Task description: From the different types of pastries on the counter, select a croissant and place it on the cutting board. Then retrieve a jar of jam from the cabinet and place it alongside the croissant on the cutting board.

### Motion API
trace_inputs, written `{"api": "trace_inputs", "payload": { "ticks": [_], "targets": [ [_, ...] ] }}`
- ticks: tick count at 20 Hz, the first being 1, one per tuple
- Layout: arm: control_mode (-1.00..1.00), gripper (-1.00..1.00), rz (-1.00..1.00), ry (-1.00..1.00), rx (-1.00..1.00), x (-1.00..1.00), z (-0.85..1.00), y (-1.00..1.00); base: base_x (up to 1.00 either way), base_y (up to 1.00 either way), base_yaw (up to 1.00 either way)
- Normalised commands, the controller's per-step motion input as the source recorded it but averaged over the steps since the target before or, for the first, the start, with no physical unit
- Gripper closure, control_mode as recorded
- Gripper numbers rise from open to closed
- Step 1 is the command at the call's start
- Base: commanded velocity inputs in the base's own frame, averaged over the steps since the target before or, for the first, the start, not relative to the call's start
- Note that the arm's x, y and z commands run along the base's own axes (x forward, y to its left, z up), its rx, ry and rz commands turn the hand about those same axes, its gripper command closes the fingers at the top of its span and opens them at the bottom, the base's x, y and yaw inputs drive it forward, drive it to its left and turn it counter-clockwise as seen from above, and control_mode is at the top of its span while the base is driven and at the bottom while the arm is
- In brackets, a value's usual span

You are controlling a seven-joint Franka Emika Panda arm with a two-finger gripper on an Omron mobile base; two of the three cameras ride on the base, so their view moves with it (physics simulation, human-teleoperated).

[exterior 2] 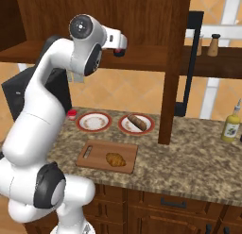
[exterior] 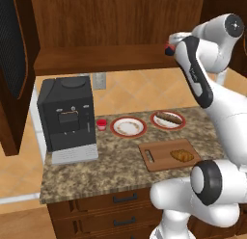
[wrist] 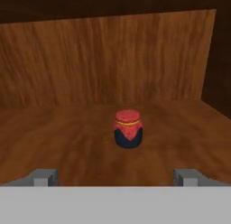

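A: Where is the jar of jam (wrist: pixel 128 128) sitting?

B: It is standing upright on the plank shelf of the cabinet (exterior: pixel 111 21), out in the open on the wood and well in front of the back panel. Dark contents, red lid with a yellowish band.

A: And the gripper (wrist: pixel 115 177)?

B: In the hand view its two fingertips (wrist: pixel 44 177) are showing far apart, one at each side of the bottom, so the jaws are spread wide and are holding nothing. The jar is lying ahead, between the two tips' lines, and nothing is touching it.

A: What is lying on the counter (exterior: pixel 111 165)?

B: The croissant (exterior: pixel 182 156) is resting on the cutting board (exterior: pixel 161 158), toward the end away from the slot handle. Behind the board two red-rimmed plates are sitting side by side: the nearer-left plate (exterior: pixel 128 126) is carrying only crumbs or a pattern, and the other plate (exterior: pixel 167 120) is bearing the longer dark pastry (exterior: pixel 169 118).

A: Anything else?

B: A tiny red cup (exterior: pixel 101 124) is standing beside a black coffee machine (exterior: pixel 66 116). In the right base view a yellow bottle (exterior 2: pixel 231 126) is standing at the far right of the counter.
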Motion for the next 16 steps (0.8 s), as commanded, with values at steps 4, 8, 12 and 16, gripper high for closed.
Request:
{"api": "trace_inputs", "payload": {
  "ticks": [4, 8, 12, 16],
  "targets": [
    [-1.0, -1.0, 0.0, 0.02, -0.08, 0.74, 0.0, -0.01, 0.0, 0.0, 0.0],
    [-1.0, -1.0, 0.0, -0.02, -0.09, 0.53, -0.21, -0.12, 0.0, 0.0, 0.0],
    [-1.0, -1.0, 0.0, 0.0, -0.04, 0.46, -0.37, -0.15, 0.0, 0.0, 0.0],
    [-1.0, -1.0, 0.0, 0.0, 0.0, 0.46, -0.22, 0.0, 0.0, 0.0, 0.0]
  ]
}}
